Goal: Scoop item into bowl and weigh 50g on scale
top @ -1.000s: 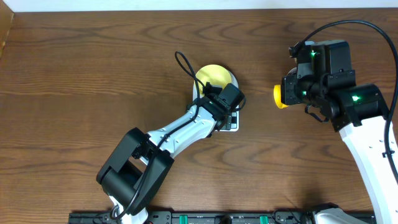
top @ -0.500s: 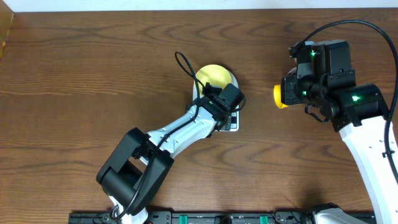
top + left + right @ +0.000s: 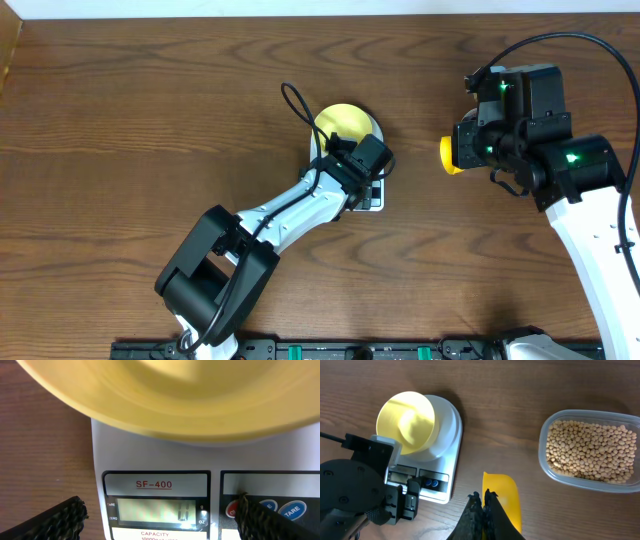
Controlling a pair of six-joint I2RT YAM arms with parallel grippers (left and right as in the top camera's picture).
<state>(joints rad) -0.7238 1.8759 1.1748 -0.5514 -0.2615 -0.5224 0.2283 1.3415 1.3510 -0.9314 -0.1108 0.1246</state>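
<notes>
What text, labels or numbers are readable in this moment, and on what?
"SF-400": on the scale front, above the display.
"CAPACITY": below the display; the next line is cut off.
"TARE": on the blue button.
"g", "OZ": beside the display.
Display digits: too blurred to read.
Tiny labels left of the display: too small.
Other views: nothing legible.

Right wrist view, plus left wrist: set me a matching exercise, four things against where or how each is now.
1 bowl
2 scoop
3 clear container
4 left gripper

A open, at the scale's display
B holds the beans
C empty, on the scale
D empty, in the shut right gripper

Pairs: 1-C, 2-D, 3-B, 4-A.
</notes>
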